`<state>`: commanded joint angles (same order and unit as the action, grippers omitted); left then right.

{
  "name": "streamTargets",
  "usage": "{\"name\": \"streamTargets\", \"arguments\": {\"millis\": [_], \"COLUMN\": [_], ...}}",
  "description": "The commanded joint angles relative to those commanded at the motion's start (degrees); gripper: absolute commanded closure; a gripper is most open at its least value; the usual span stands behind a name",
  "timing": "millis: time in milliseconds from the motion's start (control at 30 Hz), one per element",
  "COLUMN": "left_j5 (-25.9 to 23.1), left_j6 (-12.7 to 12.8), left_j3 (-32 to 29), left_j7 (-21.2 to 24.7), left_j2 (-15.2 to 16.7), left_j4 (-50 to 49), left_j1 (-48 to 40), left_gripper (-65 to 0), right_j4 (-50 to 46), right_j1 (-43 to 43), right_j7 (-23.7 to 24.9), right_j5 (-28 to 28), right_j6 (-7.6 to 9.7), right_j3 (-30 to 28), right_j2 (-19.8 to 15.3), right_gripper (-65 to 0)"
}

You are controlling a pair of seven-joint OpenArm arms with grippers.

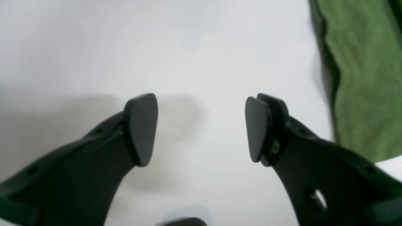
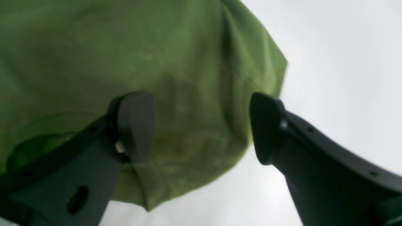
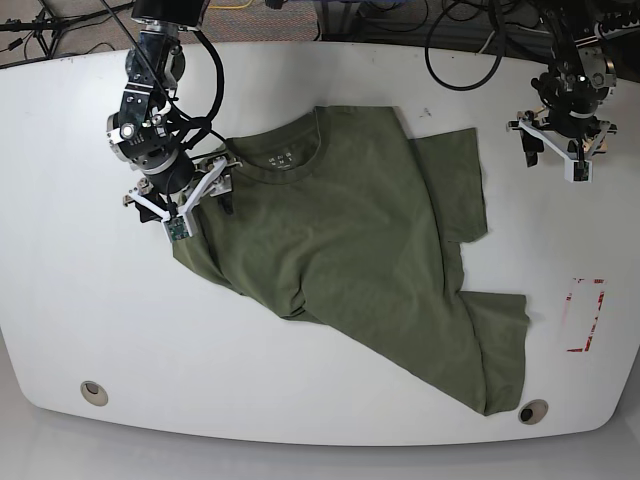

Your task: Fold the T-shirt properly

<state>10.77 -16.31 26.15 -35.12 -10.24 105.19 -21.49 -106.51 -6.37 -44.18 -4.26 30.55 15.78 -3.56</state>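
Base view: my right gripper [image 3: 182, 196] hovers open over the left sleeve of the crumpled T-shirt [image 3: 350, 240] mid-table, nearer than my open left gripper [image 3: 560, 148], well clear.

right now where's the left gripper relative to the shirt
In the base view the left gripper hangs open over the bare white table at upper right, clear of the T-shirt, whose nearest sleeve lies off to its left.

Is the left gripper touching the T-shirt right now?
Apart. In the left wrist view the left gripper has open jaws over bare white table, with the T-shirt off to one side.
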Motion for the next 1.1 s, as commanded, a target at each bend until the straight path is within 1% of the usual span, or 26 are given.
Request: {"name": "streamTargets", "arguments": {"millis": [600,667,733,800,867,967,1000,1067,1100], "left_j5": [0.1,0.1,0.2,0.2,0.2,0.2,0.1,0.1,0.1], "left_j6": [0.0,-0.1,-0.1,-0.1,-0.2,-1.7,-2.5,-3.5,-3.7], "left_j3": [0.0,0.0,0.0,0.0,0.0,0.0,0.0,0.0,0.0], "left_j7": [0.0,0.0,0.0,0.1,0.1,0.1,0.1,0.1,0.1], "left_j2": [0.0,0.0,0.0,0.0,-0.1,-0.1,-0.1,-0.1,-0.1], "left_j4": [0.2,0.2,0.2,0.4,1.0,1.8,2.1,2.2,2.2], "left_j1": [0.2,0.2,0.2,0.2,0.2,0.2,0.1,0.1,0.1], "left_gripper": [-39.9,-42.4,-47.5,-51.0,-51.4,-51.4,-51.2,-51.2,-51.2], "right_j4": [0.2,0.1,0.2,0.3,0.3,0.3,0.3,0.3,0.3], "right_j1": [0.2,0.2,0.2,0.3,0.3,0.3,0.3,0.3,0.3], "right_j7": [0.2,0.2,0.2,0.2,0.2,0.2,0.2,0.2,0.2], "right_j5": [-0.3,-0.3,-0.4,-0.4,-0.4,-0.4,-0.4,-0.4,-0.4], "right_j6": [0.0,0.0,0.0,0.0,0.44,0.53,0.53,0.62,0.62], "right_j3": [0.3,0.3,0.3,0.4,1.2,3.2,3.6,4.5,4.7], "right_j2": [0.0,0.0,0.2,1.1,1.8,3.2,3.6,4.4,4.5], "right_gripper": [-45.3,-45.3,-45.5,-45.5,-45.5,-48.4,-50.1,-54.9,-55.8]}}
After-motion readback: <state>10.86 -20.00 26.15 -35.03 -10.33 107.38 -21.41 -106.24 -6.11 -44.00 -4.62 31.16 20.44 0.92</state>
